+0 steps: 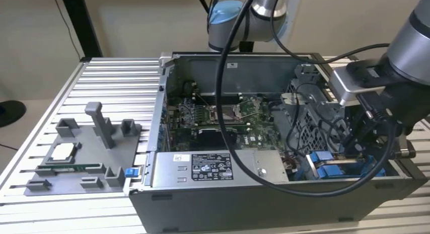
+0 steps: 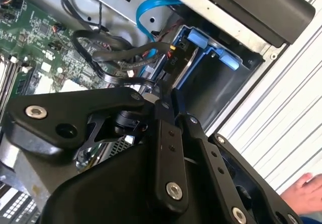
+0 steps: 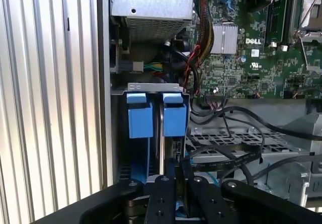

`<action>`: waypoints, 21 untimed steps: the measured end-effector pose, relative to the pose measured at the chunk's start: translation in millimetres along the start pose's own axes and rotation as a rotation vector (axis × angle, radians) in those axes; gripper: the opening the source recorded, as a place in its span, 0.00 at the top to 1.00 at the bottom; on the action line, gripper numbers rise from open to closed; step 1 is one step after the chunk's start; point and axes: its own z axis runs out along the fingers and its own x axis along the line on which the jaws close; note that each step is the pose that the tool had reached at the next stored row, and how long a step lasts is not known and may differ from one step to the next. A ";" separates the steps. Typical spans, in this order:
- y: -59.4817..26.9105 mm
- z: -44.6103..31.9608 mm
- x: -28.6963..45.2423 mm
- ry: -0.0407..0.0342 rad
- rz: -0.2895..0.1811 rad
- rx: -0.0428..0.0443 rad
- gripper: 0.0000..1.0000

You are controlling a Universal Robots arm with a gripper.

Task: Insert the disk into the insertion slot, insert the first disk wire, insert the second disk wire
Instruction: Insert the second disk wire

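Case wall hides gripper [image 1: 363, 143] tips.

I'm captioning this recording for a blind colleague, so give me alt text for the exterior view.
A grey robot arm's black gripper reaches down into the drive bay with blue plastic parts at the exterior view's right of an open grey computer case. Inside lie a green motherboard and a grey labelled power-supply box; a grey plastic fixture sits on the ribbed metal table to the left.

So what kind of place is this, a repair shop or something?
More likely a robotics lab or test bench than a shop. An opened computer case sits on a ribbed aluminium table, a grey fixture holds spare parts, and a robot arm's end effector reaches into the drive bay.
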 end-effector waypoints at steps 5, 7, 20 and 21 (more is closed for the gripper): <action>0.2 0.0 0.0 0.0003 0.000 0.0022 1.00; 0.2 0.2 0.0 0.0003 0.000 0.0022 1.00; 1.0 7.0 0.5 0.0006 0.006 0.0030 1.00; 1.1 7.7 0.5 0.0006 0.007 0.0031 1.00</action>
